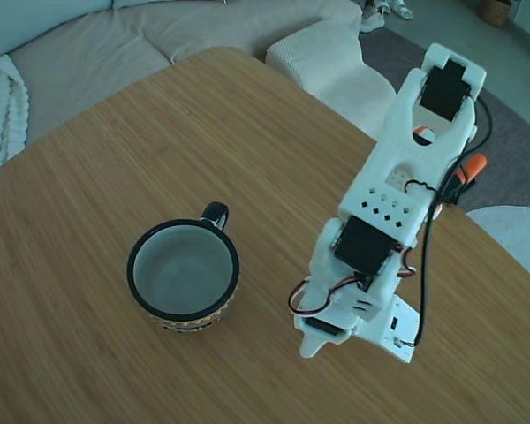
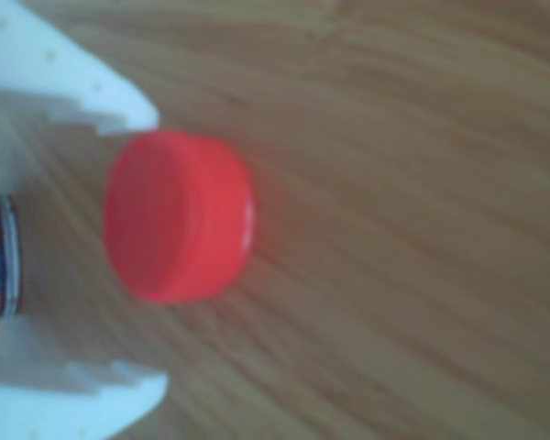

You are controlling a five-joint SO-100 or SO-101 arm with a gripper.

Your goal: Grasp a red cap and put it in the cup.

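While the gripper (image 2: 156, 257) stands low with its white fingers (image 2: 82, 82) wide apart, the red cap (image 2: 179, 215) lies between them on the wooden table (image 2: 422, 183), not yet pinched. Next they should close; farther off waits the empty cup (image 1: 184, 276).
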